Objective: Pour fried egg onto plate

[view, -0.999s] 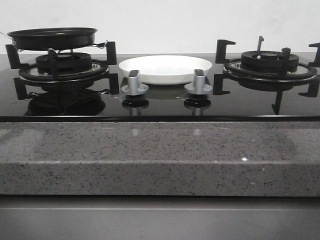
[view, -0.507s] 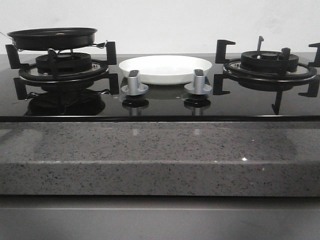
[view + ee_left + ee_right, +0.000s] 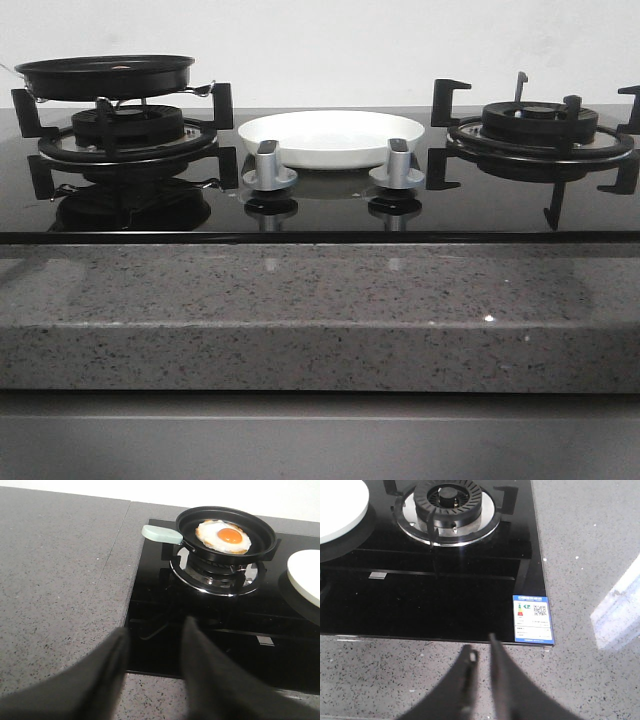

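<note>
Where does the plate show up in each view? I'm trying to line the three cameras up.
Front view: the plate sits centre, behind the two silver knobs, between the burners.
Left wrist view: only a slice of its rim shows at the right edge, beside the black pan.
Right wrist view: a slice at the upper left corner.
Shared landmark: the black glass cooktop it rests on.

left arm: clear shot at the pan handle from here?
Probably yes. The handle points left toward bare counter, with nothing between it and the open left gripper. The egg sits inside the pan.
</note>
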Robot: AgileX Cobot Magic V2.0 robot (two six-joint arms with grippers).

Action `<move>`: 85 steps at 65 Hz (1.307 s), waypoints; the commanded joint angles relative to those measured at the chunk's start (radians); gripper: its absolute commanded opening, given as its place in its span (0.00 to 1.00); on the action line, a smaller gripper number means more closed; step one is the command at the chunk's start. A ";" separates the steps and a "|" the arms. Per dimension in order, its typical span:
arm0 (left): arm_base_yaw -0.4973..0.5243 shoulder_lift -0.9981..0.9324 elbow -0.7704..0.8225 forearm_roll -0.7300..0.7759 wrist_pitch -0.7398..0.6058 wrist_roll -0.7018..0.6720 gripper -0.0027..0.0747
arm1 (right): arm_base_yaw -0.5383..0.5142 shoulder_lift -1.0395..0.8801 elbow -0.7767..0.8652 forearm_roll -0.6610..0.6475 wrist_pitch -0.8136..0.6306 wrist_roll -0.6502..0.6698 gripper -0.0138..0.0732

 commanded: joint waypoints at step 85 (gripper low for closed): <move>-0.176 0.011 -0.025 -0.005 -0.090 -0.011 0.71 | 0.262 1.157 -0.985 0.306 0.253 -0.008 0.52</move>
